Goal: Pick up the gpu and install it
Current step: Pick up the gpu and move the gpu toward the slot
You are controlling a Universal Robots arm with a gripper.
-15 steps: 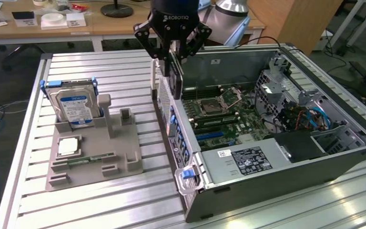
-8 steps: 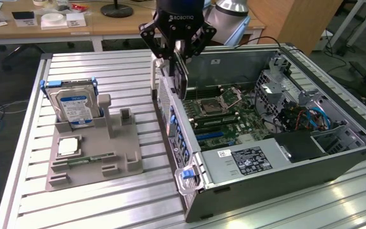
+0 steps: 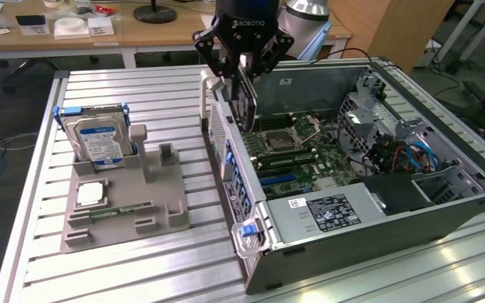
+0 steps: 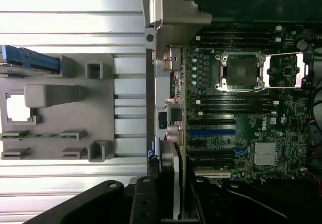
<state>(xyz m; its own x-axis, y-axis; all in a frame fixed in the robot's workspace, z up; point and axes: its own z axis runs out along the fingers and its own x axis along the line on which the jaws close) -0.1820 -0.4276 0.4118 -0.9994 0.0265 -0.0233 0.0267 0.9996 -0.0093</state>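
Note:
The gpu [image 3: 245, 104] hangs on edge above the left wall of the open computer case [image 3: 444, 208], its dark face upright and its silver bracket [image 3: 211, 88] towards the exterior view's left. My gripper [image 3: 244, 68] is shut on the card's upper edge. In the wrist view the gpu [image 4: 175, 183] runs edge-on from between my gripper's [image 4: 171, 206] black fingers out to the grey bracket [image 4: 173, 15], just beside the motherboard [image 4: 236, 108]. The blue expansion slot [image 4: 212, 132] [image 3: 278, 178] lies bare on the board below.
A grey holder tray [image 3: 124, 202] on the slatted table carries a silver hard drive [image 3: 99, 142] with a blue-white label, a processor chip [image 3: 89, 192] and a slim green memory stick [image 3: 120, 211]. Inside the case are a power supply [image 3: 331, 211] and blue cables [image 3: 419, 154].

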